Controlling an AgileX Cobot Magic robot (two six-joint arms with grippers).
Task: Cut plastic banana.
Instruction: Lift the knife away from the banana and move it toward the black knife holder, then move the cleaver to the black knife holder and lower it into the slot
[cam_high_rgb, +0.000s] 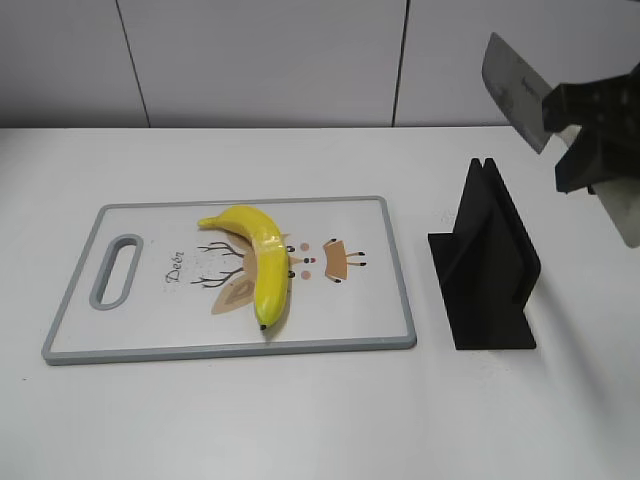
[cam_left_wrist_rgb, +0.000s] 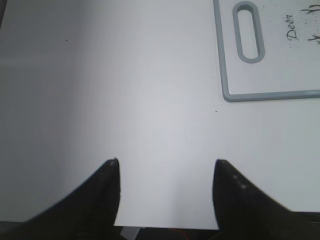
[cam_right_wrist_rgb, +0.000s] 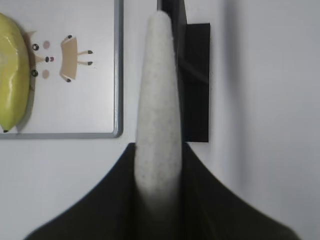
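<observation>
Yellow plastic banana: lay whole and uncut on the cutting board, curve running from the board's middle toward its front edge, dark tip at the near end; no slice or gap showed in it.
Cutting board: white with a grey rim and a handle slot at its left end; sat on the left-centre of the counter, long side parallel to the front edge; a tan deer print lay partly under the banana.
Knife stand: black, slotted, just right of the board, toward the counter's right edge; slot empty.
Knife: pale grey blade held up in the air over the counter's far right corner, well apart from the banana and above the stand.
Right gripper: closed around the knife, blade pointing out ahead of the wrist over the stand.
Left gripper: jaws wide apart, nothing between them, over bare counter near the left edge, beside the board's handle end.
Progress: knife in hand and being carried to the stand; lowering it into the slot and letting go left to do.
</observation>
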